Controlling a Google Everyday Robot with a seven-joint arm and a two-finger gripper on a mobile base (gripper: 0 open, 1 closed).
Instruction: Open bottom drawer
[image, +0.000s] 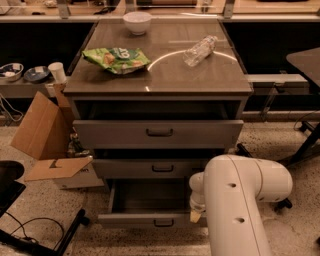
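Note:
The bottom drawer (131, 219) is the lowest of three in a grey metal cabinet. It stands pulled out toward me, with its thin flat front, small dark bar handle (163, 223) and plain grey inside (150, 195) showing. My white arm (235, 200) fills the lower right. The gripper (195, 214) is at the right end of the drawer front, mostly hidden behind the arm. Only a small yellowish tip shows there.
The middle drawer (162, 168) and the tall top drawer (159, 133) are each slightly out. On the cabinet top lie a green chip bag (116, 58), a white bowl (137, 22) and a plastic bottle (200, 50). An open cardboard box (47, 135) stands at the left.

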